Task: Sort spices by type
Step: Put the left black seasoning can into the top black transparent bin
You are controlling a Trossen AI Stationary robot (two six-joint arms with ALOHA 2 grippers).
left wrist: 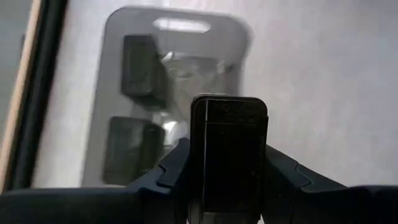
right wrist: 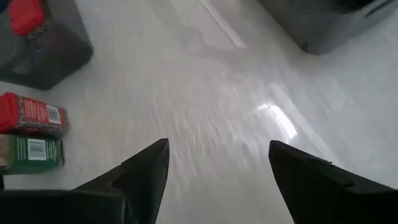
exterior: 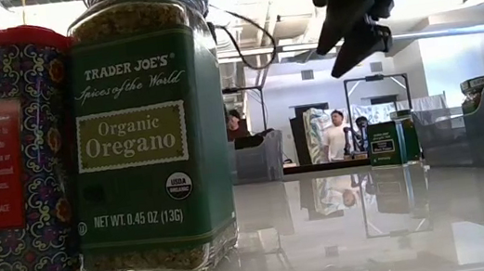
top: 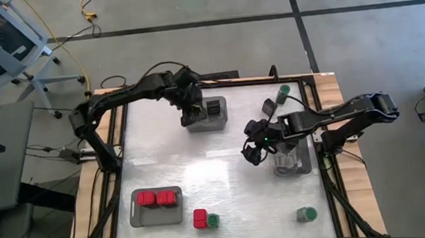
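Worktop (top: 224,174): pale, glossy, wood-edged.

Left arm (top: 121,95) reaches from the left edge to the far grey tray (top: 209,124). Right arm (top: 347,113) comes in from the right edge, bent toward mid-worktop.

Three grey trays. Far tray holds black spice boxes (left wrist: 140,68), two seen lying in it from the left wrist. Right tray (top: 292,162) sits just beside the right gripper; contents hard to make out from above. Near-left tray (top: 156,207) holds two red tins (top: 156,199), side by side.

Left gripper (left wrist: 229,180) above the far tray, jaws clamped on a black box (left wrist: 229,149) held upright between them.

Right gripper (top: 256,147) hangs above bare worktop between the far tray and the right tray, jaws apart, nothing between them.

Loose spices: red tin (top: 200,218) and oregano jar (top: 213,221) touching at the near edge, just right of the near-left tray. A green-lidded jar (top: 306,214) stands alone at the near right. Another green-lidded jar (top: 283,93) stands at the far right corner.

Low view: a person (exterior: 334,137) shows in the room beyond.
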